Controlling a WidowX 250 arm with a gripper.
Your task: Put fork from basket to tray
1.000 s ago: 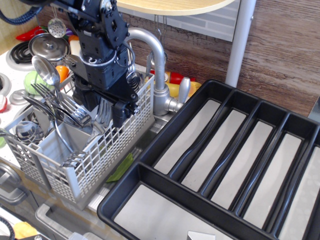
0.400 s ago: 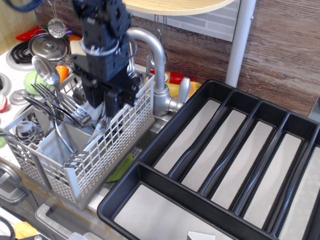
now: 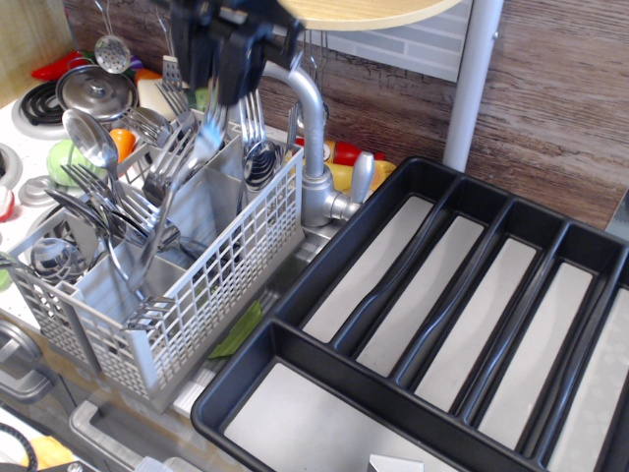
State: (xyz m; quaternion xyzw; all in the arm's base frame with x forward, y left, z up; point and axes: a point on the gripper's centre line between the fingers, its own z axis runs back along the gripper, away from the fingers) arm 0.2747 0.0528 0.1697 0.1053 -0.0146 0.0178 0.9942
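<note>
My gripper is high over the back of the light grey grid basket, near the top edge of the view and blurred. It is shut on the tine end of a steel fork. The fork's long handle slants down and to the left, and its lower end is still inside the basket among other cutlery. The large black tray with long grey-bottomed slots lies to the right of the basket and holds no cutlery.
The basket holds more forks, a ladle and spoons. A steel faucet stands between basket and tray. A pot lid and toy food lie at the back left. A white post rises behind the tray.
My gripper has risen from inside the basket to well above it, pulling the fork up with it, so the fork's tines now stand above the basket rim.
</note>
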